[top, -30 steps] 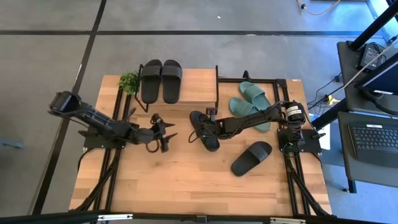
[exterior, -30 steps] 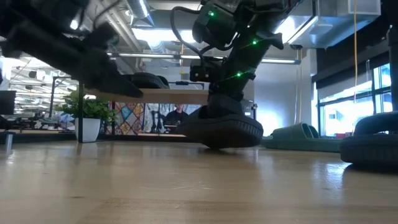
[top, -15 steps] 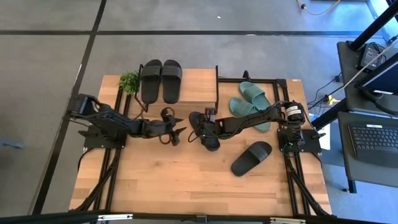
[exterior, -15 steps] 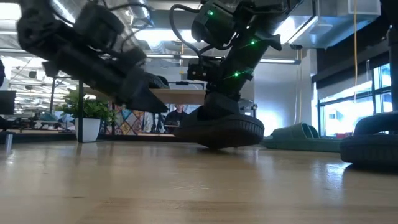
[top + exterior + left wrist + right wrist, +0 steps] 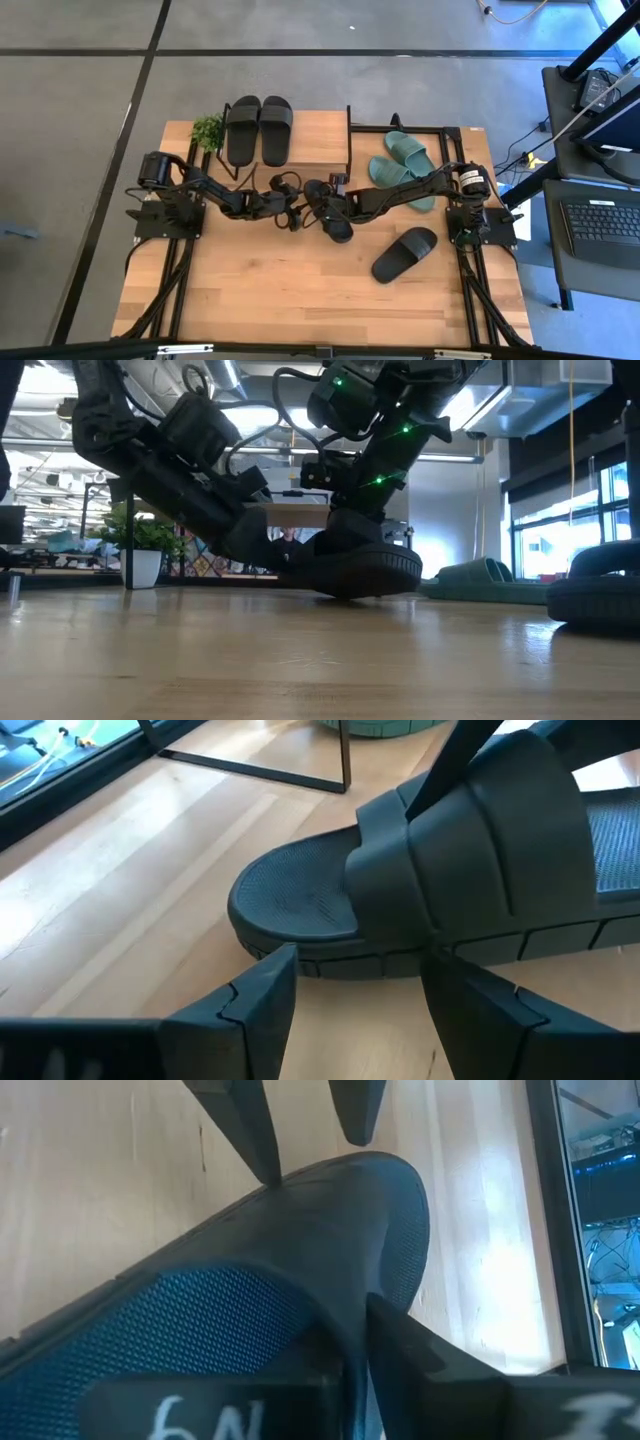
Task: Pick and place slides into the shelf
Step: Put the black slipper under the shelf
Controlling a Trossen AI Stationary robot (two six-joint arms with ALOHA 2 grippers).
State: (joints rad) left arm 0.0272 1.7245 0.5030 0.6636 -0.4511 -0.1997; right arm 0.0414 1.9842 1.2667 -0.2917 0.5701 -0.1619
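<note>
Black slide (image 5: 330,208) — pinched by right gripper (image 5: 337,203), left gripper (image 5: 297,211) gaping beside it.

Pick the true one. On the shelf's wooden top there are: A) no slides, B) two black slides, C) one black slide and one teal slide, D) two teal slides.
B: the high view shows two black rubber slides lying side by side on the small rack's light wooden top board.

The only marks that can be read are pale hand-drawn characters on the dark body of the right arm's tool (image 5: 345,1370) in its wrist view; they look like "6 N", perhaps seen upside down. The rest is cut off.
</note>
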